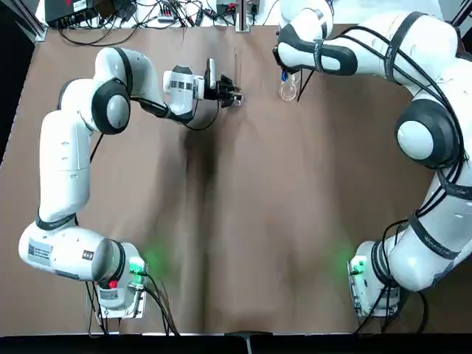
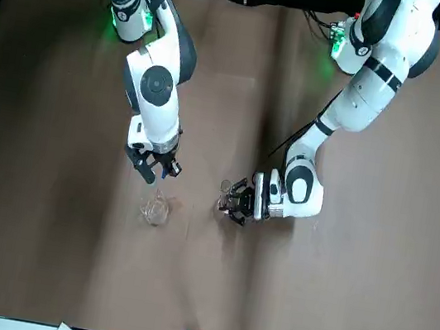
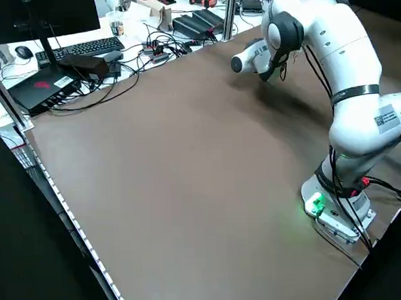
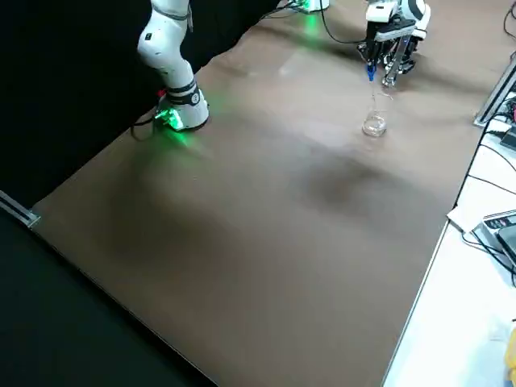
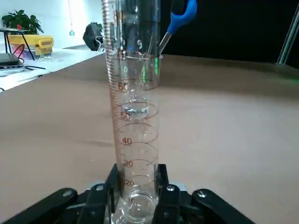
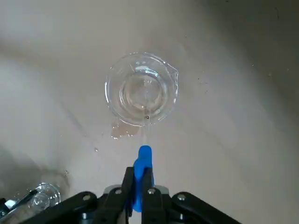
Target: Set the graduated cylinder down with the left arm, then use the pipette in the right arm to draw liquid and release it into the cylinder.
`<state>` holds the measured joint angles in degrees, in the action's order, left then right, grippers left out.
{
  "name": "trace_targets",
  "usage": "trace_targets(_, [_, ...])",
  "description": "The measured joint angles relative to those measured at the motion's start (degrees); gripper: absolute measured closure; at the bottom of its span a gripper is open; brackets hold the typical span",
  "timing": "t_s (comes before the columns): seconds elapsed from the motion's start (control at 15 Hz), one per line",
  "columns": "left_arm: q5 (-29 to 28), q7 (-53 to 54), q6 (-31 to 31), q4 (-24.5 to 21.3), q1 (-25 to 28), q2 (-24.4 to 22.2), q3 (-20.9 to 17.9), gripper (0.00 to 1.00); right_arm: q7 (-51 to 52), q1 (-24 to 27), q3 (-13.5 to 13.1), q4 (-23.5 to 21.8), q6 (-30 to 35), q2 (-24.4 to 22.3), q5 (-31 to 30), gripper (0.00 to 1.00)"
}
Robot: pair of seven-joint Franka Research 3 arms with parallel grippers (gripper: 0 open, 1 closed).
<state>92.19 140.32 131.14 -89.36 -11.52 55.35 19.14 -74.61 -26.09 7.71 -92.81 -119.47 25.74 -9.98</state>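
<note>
The likeliest trouble is a spill or a tip-over. At the bottom centre of the right wrist view, the right end effector [image 6: 138, 172] has its 2 fingers pinched on the blue bulb [image 6: 144, 157] of the pipette [image 6: 146, 133], whose thin tube reaches toward the lower rim of the beaker [image 6: 142, 88]. Whether the tip is in liquid I cannot tell; if it is short of the surface when the bulb is let out, it would probably draw air. The fingers are on the very part that must be squeezed, so easing too far could let the pipette slip, while extra pressure could force drops out early. A sideways move before the tip clears the rim could drag the beaker. The wet patch [image 6: 124, 130] just beside it might let it slide.

At the lower centre of the left wrist view, the left end effector [image 5: 138, 175] is clamped low on the graduated cylinder [image 5: 136, 116], which stands close to upright between its 2 fingers. I cannot tell whether its foot bears on the worktop [image 2: 372, 264]. If it is released above the surface or at a slight lean, so tall and slim a piece could topple. Later, its narrow mouth leaves little margin: a swinging pipette tip could knock the glass or drip down its outside.
</note>
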Motion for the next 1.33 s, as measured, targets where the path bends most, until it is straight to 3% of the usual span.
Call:
trace_targets(0.53, [0.80,0.00,0.30,-0.02,-0.01,0.35,-0.09,0.66,0.01,0.09,-0.13,0.24,0.00,0.00,0.00,0.77])
trace_targets(1.33, [1.01,0.00,0.40,-0.11,-0.01,1.62,-0.25,0.66,3.17,0.46,-0.17,0.74,2.77,-0.03,0.00,0.77])
